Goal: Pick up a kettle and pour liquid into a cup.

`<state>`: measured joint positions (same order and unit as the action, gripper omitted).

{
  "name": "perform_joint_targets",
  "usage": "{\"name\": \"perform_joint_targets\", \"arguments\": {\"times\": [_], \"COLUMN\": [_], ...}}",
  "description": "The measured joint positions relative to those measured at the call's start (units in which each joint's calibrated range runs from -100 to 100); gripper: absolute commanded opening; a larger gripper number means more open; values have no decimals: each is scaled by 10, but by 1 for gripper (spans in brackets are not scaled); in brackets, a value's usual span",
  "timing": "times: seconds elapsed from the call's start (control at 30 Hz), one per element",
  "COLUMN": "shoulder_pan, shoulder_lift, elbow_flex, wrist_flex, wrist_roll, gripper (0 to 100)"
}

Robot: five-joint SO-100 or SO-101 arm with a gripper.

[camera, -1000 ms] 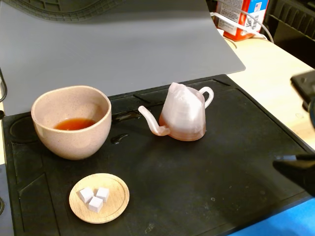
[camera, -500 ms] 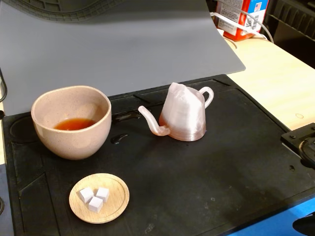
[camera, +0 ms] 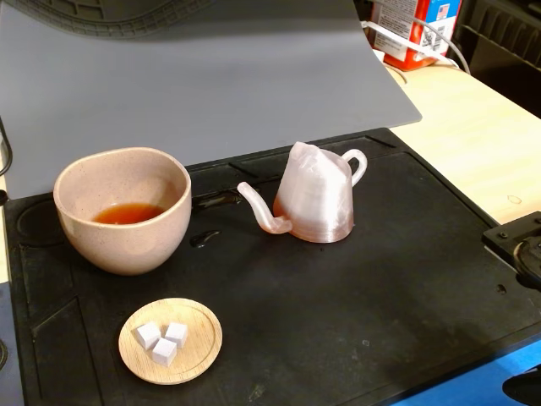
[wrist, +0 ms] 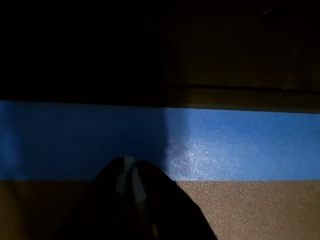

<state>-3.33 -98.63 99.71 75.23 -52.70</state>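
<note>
In the fixed view the kettle (camera: 314, 196) stands upright on the black mat (camera: 338, 321), its spout pointing left toward the cup and a little reddish liquid in its base. The cup (camera: 122, 208) stands at the mat's left with reddish-orange liquid (camera: 128, 213) in its bottom. The two are apart. In the wrist view my gripper (wrist: 129, 172) is a dark shape at the bottom edge. Its fingertips are together with nothing between them, over a blue strip (wrist: 240, 145). It is far from the kettle and the cup.
A small round wooden dish (camera: 171, 340) with three white cubes lies in front of the cup. A black arm part (camera: 517, 245) sits at the mat's right edge. A grey sheet (camera: 211, 76) lies behind the mat. A red-and-white container (camera: 414, 30) stands at the back right.
</note>
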Motion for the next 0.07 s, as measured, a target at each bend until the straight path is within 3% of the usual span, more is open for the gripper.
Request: {"name": "perform_joint_targets", "arguments": {"times": [0.07], "shoulder_pan": [0], "shoulder_lift": [0], "elbow_flex": [0], "wrist_flex": [0], "wrist_roll": [0], "gripper": [1]}}
